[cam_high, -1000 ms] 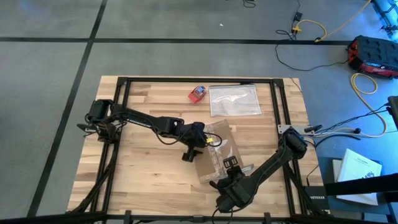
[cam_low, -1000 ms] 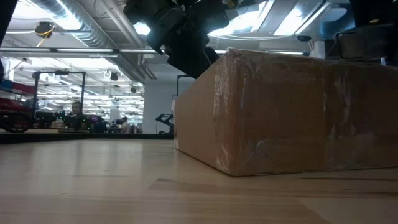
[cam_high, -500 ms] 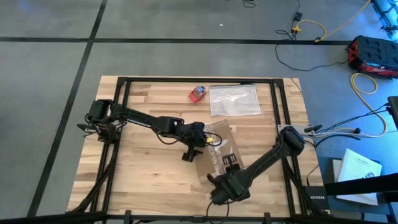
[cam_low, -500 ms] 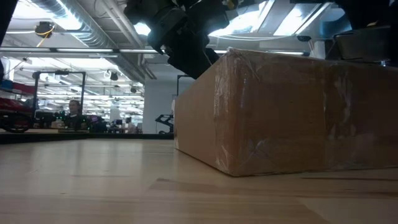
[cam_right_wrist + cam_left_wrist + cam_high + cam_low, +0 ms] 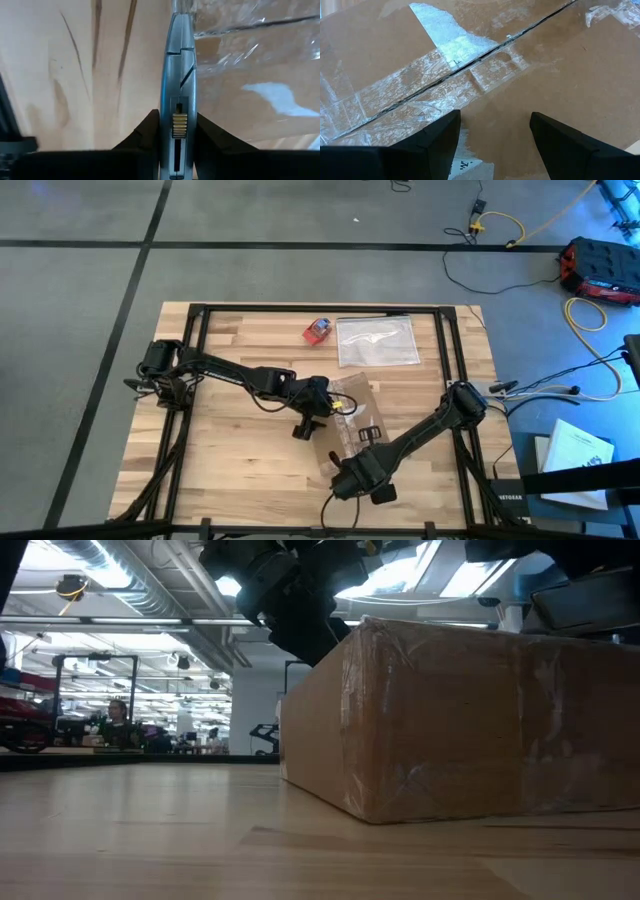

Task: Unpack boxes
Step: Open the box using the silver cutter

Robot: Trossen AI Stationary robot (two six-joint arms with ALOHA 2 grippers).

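Observation:
The brown cardboard box (image 5: 355,420) lies flat on the table near its middle, with shiny tape along the seam (image 5: 445,75) between its closed flaps. My left gripper (image 5: 495,132) is open over the box's top at its left side, one finger on either side of a bare patch of cardboard. My right gripper (image 5: 177,132) stands at the box's near right corner, pointing steeply down. It is shut on a grey utility knife (image 5: 177,60). In the low view the box (image 5: 450,720) fills the right half. My left gripper's fingertips (image 5: 442,132) stand close over the box's top. I cannot tell whether they touch the cardboard. My right gripper pinches the knife's grey handle (image 5: 178,117) between its two fingers. The knife lies along the fingers and sticks out past them, slanting down at the box's taped edge (image 5: 200,27). Whether its tip touches the box cannot be told.
A clear plastic bag (image 5: 378,340) and a small red-and-blue object (image 5: 318,330) lie at the table's far side. Black frame rails (image 5: 200,360) run around the tabletop. Bare wood (image 5: 240,460) spreads left of the box. People stand in the room beyond (image 5: 115,720).
My right gripper has rolled about its own line. The box and my left gripper have stayed still.

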